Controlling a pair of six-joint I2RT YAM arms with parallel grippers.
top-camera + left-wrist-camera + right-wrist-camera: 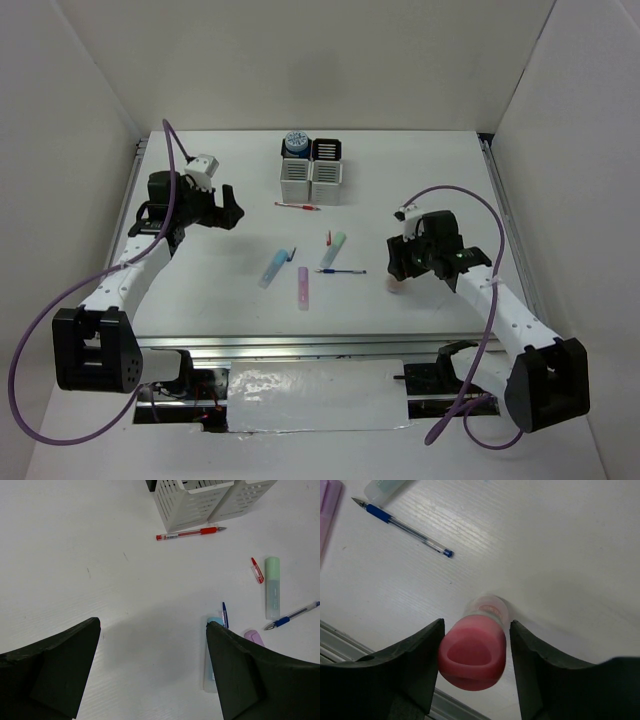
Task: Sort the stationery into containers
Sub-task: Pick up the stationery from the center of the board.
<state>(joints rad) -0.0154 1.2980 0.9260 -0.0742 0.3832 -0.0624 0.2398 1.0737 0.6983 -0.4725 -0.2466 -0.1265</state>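
The pink-capped tube stands on the table between the fingers of my right gripper. The left finger touches its cap and a thin gap shows at the right finger, as the gripper is closing. From above, the tube peeks out under the right gripper. My left gripper hangs wide open over bare table left of centre. The blue stick, purple stick, green stick, blue pen and red pen lie mid-table. The containers stand at the back, a blue roll in one.
A small red pen cap lies beside the green stick. A metal rail runs along the table's near edge, close to the tube. White walls enclose the left, back and right sides.
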